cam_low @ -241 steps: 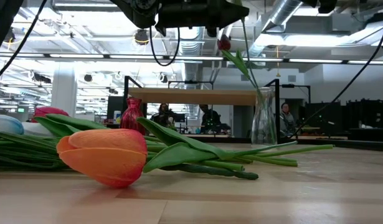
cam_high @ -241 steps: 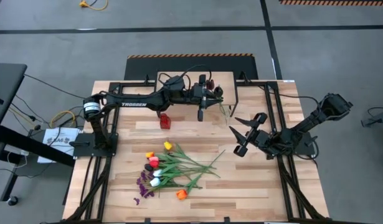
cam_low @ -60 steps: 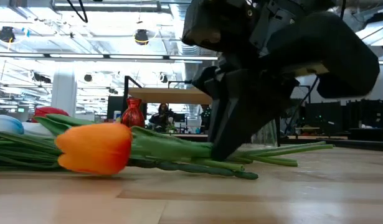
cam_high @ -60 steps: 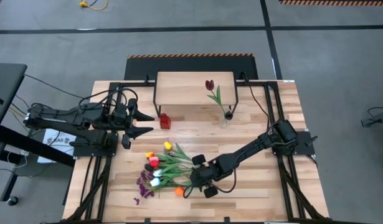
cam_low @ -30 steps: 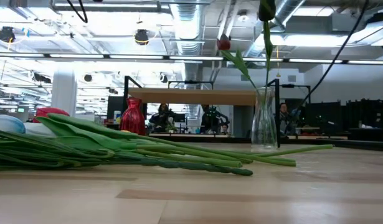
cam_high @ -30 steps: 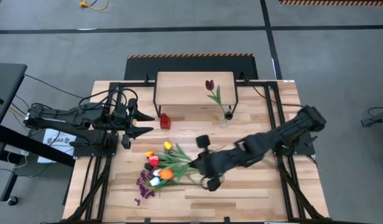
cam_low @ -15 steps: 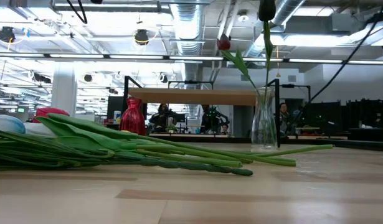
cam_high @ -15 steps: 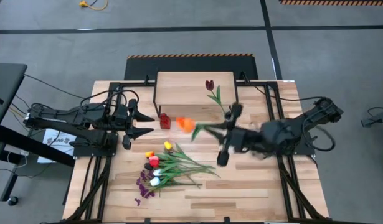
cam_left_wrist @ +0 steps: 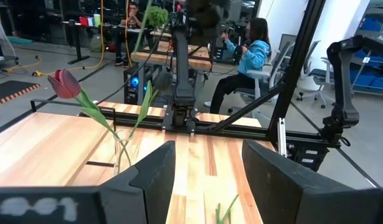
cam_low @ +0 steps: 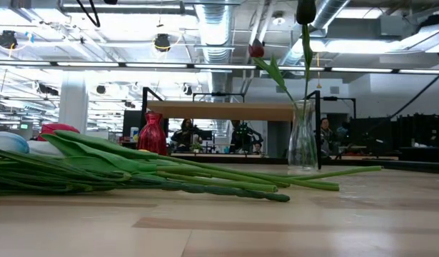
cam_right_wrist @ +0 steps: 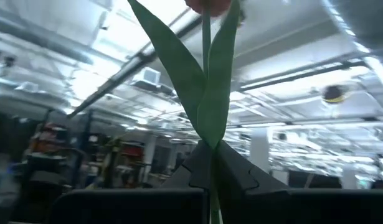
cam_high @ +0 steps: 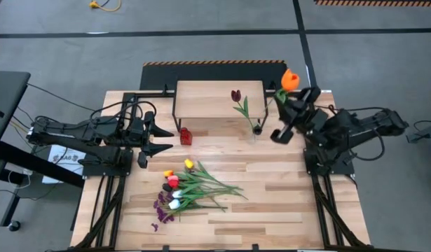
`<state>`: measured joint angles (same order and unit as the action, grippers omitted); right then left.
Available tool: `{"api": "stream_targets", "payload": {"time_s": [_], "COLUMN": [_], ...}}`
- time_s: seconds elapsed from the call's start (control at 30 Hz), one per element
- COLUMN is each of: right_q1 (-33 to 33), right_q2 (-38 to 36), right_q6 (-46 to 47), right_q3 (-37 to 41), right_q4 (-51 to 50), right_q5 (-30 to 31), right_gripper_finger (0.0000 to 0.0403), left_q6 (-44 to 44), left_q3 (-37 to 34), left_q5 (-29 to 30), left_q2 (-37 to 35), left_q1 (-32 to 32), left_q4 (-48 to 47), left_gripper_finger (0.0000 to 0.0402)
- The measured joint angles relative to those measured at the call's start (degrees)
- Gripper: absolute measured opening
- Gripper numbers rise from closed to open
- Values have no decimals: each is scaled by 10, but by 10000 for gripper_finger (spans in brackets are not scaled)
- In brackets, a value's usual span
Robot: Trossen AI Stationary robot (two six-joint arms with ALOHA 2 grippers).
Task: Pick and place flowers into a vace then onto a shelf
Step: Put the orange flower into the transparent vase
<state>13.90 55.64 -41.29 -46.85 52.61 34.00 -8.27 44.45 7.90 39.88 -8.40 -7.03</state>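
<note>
My right gripper (cam_high: 289, 99) is raised over the table's far right corner, tipped upward and shut on an orange tulip (cam_high: 291, 78). The glass vase (cam_high: 256, 131) stands on the table in front of the shelf (cam_high: 201, 94). A maroon tulip (cam_high: 236, 95) leans out of it, and the low view shows a second dark-headed stem (cam_low: 305, 13) upright in it. The other flowers (cam_high: 190, 187) lie in a bunch on the table's near middle. My left gripper (cam_high: 153, 138) hangs open at the table's left side and touches nothing. My right gripper pinches the orange tulip's green stem (cam_right_wrist: 211, 186) between its two fingers, below the leaves (cam_right_wrist: 207, 93). The fingers slant upward and lie across the stem. The tulip is lifted clear of the table, bloom (cam_right_wrist: 210, 5) uppermost above the fingers.
A small red vase (cam_high: 186, 135) stands just right of the shelf's front left leg. Black frame rails (cam_high: 317, 203) run along both table sides. Bare wood (cam_high: 271, 203) lies between the bunch and the right rail. People sit in the room beyond (cam_left_wrist: 250, 53).
My right gripper has carried the orange tulip up from beside the bunch toward the table's far right corner, past the vase. It has tipped from pointing down to slanting upward, so the bloom now stands above it. The bunch has stayed where it was.
</note>
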Motion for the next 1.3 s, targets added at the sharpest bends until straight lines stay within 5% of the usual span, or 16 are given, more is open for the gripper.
{"api": "stream_targets", "payload": {"time_s": [0.6,1.3], "right_q1": [-174,-185], "right_q2": [-23,84], "right_q6": [206,277], "right_q3": [236,290], "right_q4": [173,278], "right_q5": [-35,-29], "right_gripper_finger": [0,0], "left_q6": [1,1], "left_q3": [0,0], "left_q5": [0,3], "left_q2": [0,0], "left_q1": [0,0], "left_q4": [0,1], "left_gripper_finger": [176,176]}}
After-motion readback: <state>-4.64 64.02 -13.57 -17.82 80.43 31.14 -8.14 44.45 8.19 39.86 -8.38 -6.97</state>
